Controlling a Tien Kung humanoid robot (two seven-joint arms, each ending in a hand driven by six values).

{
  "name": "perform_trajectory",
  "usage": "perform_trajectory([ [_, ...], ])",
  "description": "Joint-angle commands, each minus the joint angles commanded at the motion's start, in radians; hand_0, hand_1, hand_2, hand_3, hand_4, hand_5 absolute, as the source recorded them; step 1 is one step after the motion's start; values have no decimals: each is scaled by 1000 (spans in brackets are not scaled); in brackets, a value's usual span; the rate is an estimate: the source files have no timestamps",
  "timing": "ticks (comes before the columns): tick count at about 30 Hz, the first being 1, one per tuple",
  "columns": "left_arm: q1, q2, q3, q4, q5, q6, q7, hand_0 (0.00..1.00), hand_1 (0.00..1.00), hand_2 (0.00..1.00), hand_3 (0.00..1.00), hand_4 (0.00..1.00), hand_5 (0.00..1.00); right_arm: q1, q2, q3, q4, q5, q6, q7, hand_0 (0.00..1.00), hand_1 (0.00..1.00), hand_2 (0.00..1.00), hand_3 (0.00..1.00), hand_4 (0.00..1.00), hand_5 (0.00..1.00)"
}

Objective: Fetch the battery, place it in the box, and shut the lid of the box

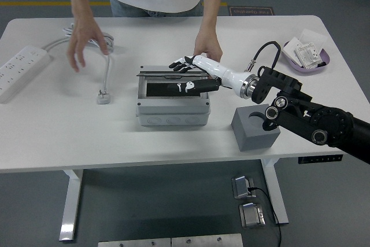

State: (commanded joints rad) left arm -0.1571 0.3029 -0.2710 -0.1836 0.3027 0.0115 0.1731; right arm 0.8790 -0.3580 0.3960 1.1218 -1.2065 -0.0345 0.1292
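One grey plastic junction box [172,111] sat mid-table w/ its clear hinged lid [167,73] lowered only partway over the opening. Robot's right hand [193,76], white w/ black fingers, reached over the box top, fingers extended and spread, resting on or just above the lid, gripping nothing. Dark interior showed through the opening; battery probably inside, but couldn't tell for sure. Grey foam block [256,126] w/ a round empty recess stood just right of the box. Purple shallow dish [321,62] at far right held white packets [303,50]. Person's hand [207,45] rested behind the box; other hand [85,41] hovered over the white power cable [107,67] by the white power strip [21,70]. White table [173,148] underneath.
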Motion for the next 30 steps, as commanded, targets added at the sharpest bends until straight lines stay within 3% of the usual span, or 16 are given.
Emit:
perform_trajectory([
  [8,0,-2,12,0,-14,-1,-4,625,677,609,609,636,139,-15,-11,28,9,-29,5,-13,898,772,826,821,991,723],
  [15,7,-4,15,0,-23,0,-5,625,678,609,608,637,141,-101,-37,156,50,-117,43,-54,895,766,822,820,990,721],
  [23,31,-13,44,1,-69,2,-16,624,678,609,609,637,142,-314,-49,430,212,-280,22,-54,876,750,803,799,990,721],
  [25,37,-14,54,2,-85,2,-20,624,678,609,609,637,142,-384,-48,514,259,-291,4,-27,876,750,803,799,990,721],
  [26,39,-14,60,2,-93,2,-22,625,678,609,608,637,143,-416,-48,550,279,-290,-8,-10,791,693,736,754,990,723],
  [30,47,-14,79,3,-121,3,-30,625,678,609,608,637,143,-547,-50,695,351,-244,-71,73,791,693,736,754,990,723],
])
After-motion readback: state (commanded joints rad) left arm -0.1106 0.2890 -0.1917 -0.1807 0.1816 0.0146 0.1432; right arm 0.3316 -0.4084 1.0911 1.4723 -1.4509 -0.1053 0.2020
